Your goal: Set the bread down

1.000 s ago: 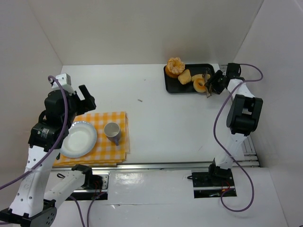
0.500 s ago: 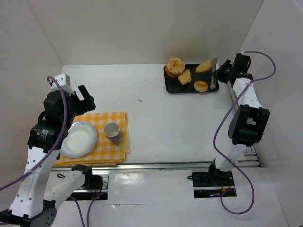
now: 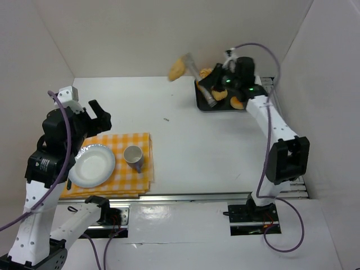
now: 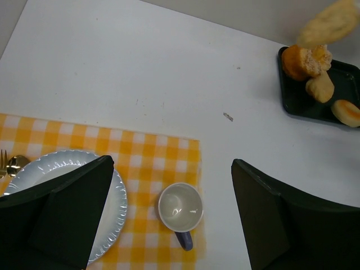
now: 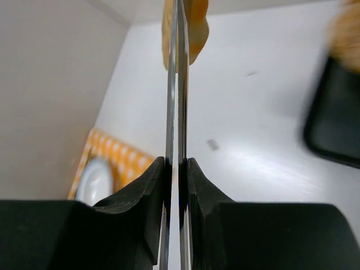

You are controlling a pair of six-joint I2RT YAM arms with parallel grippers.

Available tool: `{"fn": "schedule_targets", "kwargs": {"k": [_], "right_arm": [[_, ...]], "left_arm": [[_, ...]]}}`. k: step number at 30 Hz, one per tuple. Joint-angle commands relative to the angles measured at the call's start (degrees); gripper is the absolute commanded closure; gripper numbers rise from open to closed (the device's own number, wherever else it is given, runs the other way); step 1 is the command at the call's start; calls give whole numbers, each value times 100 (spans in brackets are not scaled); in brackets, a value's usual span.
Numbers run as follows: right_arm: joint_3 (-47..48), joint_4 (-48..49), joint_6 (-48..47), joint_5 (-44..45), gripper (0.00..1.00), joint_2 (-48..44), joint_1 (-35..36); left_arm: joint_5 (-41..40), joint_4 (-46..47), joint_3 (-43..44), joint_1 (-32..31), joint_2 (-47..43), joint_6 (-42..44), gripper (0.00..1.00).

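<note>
1. My right claw (image 5: 175,169) is clamped on a pair of tongs (image 3: 198,79). The tongs pinch a piece of bread (image 3: 179,67) at their far tip. The bread hangs in the air over the far side of the table, just left of the black tray (image 4: 293,93) that holds the other rolls.
2. My left claw (image 4: 171,185) is spread wide and holds nothing. It hovers above the checked cloth (image 3: 140,143).
3. I judge the step in hand to be carrying the bread across to the white plate (image 3: 93,166). To do it well I would:
   - keep the squeeze on the tongs steady
   - travel high enough to pass over the cup (image 3: 133,154)
   - lower over the middle of the plate and only then loosen the grip
4. The top view alone shows the whole route, from tray to plate.
5. The right wrist view shows the tong blades pressed together with the bread caught only at their very end — a thin hold, in my judgement.
6. The left wrist view shows the plate bare, the cup empty, and gold cutlery (image 4: 12,163) at the plate's left edge — I cannot make that out from above.
</note>
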Motion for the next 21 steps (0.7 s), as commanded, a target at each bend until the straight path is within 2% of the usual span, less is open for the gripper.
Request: {"fn": "schedule_targets", "kwargs": {"k": [1, 3, 4, 8, 9, 10, 11, 12, 16, 21], "right_arm": [[-189, 850, -13, -667, 90, -49, 1510], [-32, 1045, -12, -668, 90, 223, 2075], [91, 1123, -12, -668, 90, 582, 2574], [890, 1247, 40, -782, 90, 1559, 3560], [1379, 1247, 40, -852, 90, 2057, 3729], [1671, 1108, 40, -852, 90, 2062, 3896], [1987, 967, -20, -904, 90, 2610, 4150], [2547, 792, -21, -905, 90, 2868, 4274], [3761, 483, -21, -1028, 91, 3985, 4679], [4179, 369, 40, -906, 91, 4671, 4925]], "left_arm": [[358, 108, 408, -21, -7, -83, 1], [473, -24, 523, -21, 45, -144, 1], [596, -24, 654, -21, 45, -144, 1], [667, -138, 927, -21, 98, -206, 1], [615, -225, 989, -21, 98, -206, 1], [614, -296, 1068, -21, 98, -206, 1], [614, -349, 1156, -21, 98, -206, 1], [614, -402, 1296, -21, 150, -206, 1], [554, -472, 1368, -21, 90, -206, 1], [500, -525, 1192, -21, 37, -206, 1]]}}
